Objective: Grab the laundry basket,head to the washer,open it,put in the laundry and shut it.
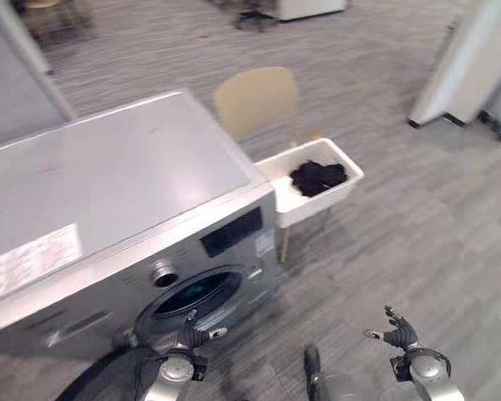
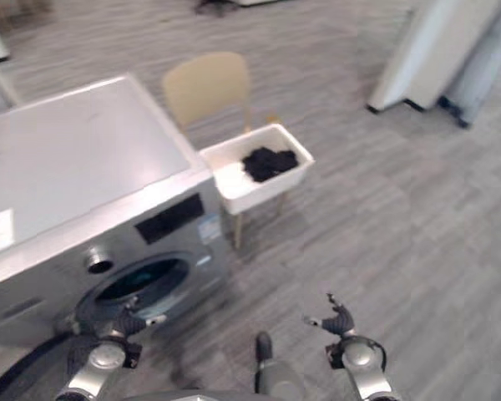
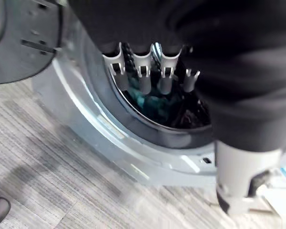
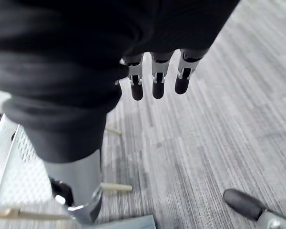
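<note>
The white laundry basket [image 1: 317,199] sits on the seat of a pale wooden chair [image 1: 257,100] just beside the washer [image 1: 108,209], with a heap of dark laundry [image 1: 318,177] lying in its middle; neither hand touches it. The washer's round door [image 1: 192,294] stands open, the drum dark with something blue-green inside it. The left hand [image 3: 150,71] hangs close in front of the open drum, fingers [image 3: 143,78] straight and slightly apart, holding nothing. The right hand [image 1: 398,334] is low over the bare grey floor [image 1: 417,234], well apart from the basket, fingers [image 4: 155,83] loosely extended side by side and empty. The main risk, as I judge it, is the basket: it overhangs the narrow seat, so a reach that nudges its rim could tip it and spill the clothes. The right hand also has a long reach to make.
</note>
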